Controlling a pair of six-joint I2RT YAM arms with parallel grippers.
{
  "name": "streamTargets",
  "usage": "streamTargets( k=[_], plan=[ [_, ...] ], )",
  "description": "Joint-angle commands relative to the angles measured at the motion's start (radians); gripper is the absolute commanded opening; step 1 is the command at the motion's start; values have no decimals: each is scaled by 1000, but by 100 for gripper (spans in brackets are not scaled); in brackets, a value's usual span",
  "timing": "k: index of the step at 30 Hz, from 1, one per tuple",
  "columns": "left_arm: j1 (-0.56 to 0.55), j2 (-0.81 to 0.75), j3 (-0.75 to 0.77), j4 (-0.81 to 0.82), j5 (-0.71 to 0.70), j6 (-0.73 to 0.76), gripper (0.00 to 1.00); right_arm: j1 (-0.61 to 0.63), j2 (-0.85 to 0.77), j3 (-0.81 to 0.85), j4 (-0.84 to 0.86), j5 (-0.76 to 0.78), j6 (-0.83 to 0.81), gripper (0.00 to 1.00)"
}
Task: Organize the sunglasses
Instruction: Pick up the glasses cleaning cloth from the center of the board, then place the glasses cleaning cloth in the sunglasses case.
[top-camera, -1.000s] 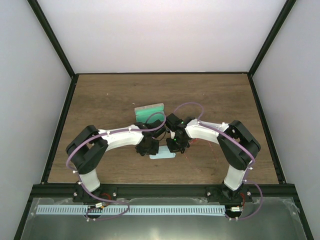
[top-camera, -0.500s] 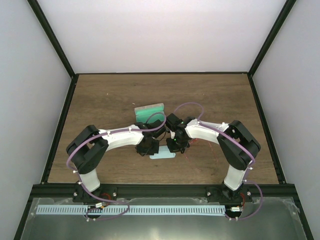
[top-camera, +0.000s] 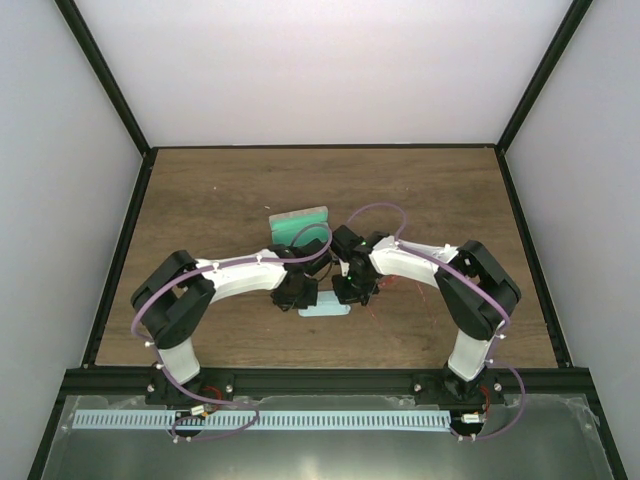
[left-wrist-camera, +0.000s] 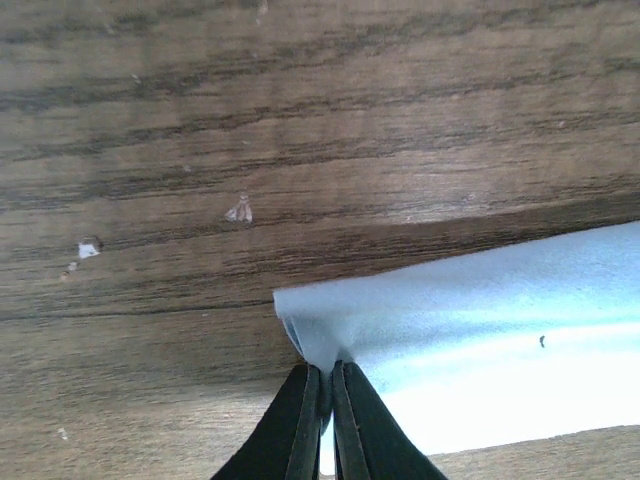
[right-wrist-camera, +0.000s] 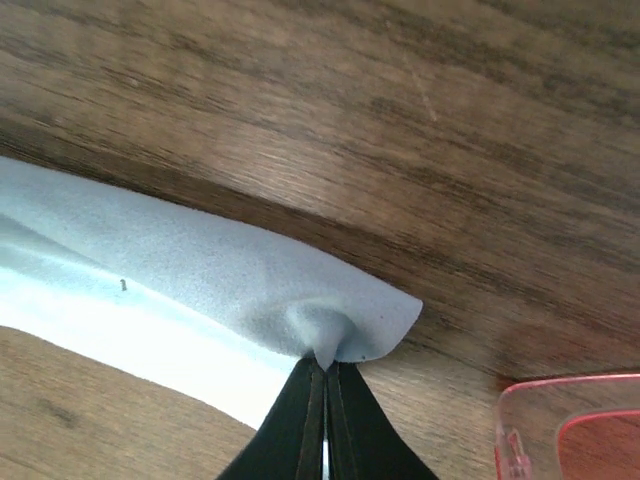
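Left gripper (left-wrist-camera: 326, 370) clamped shut since a second ago, now pinching a light-blue fabric cloth (left-wrist-camera: 480, 320) corner; right gripper (right-wrist-camera: 325, 366) pinches another. Overhead hides both pinches. Thin red-framed sunglasses (right-wrist-camera: 570, 430) lie near cloth, only a lens corner showing; axis unclear.

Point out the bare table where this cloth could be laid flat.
Bare wood spans the far table behind the case, plus a narrower strip between the cloth and the near edge. The middle is crowded: both arms' jaws pinch the cloth there, with the sunglasses just right of it.
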Motion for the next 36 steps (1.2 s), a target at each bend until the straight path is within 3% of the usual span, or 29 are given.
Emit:
streamTargets(
  k=[1,23,36],
  plan=[
    [1,-41,48,-10,-46,-12,4,5,-6,72,-42,8,-7,1],
    [81,-42,172,-47,-115,-12,4,-24,119,313,-97,45,-53,1],
    [231,-21,244,-32,-118,53,4,-105,292,637,-170,62,-113,1]
  ],
)
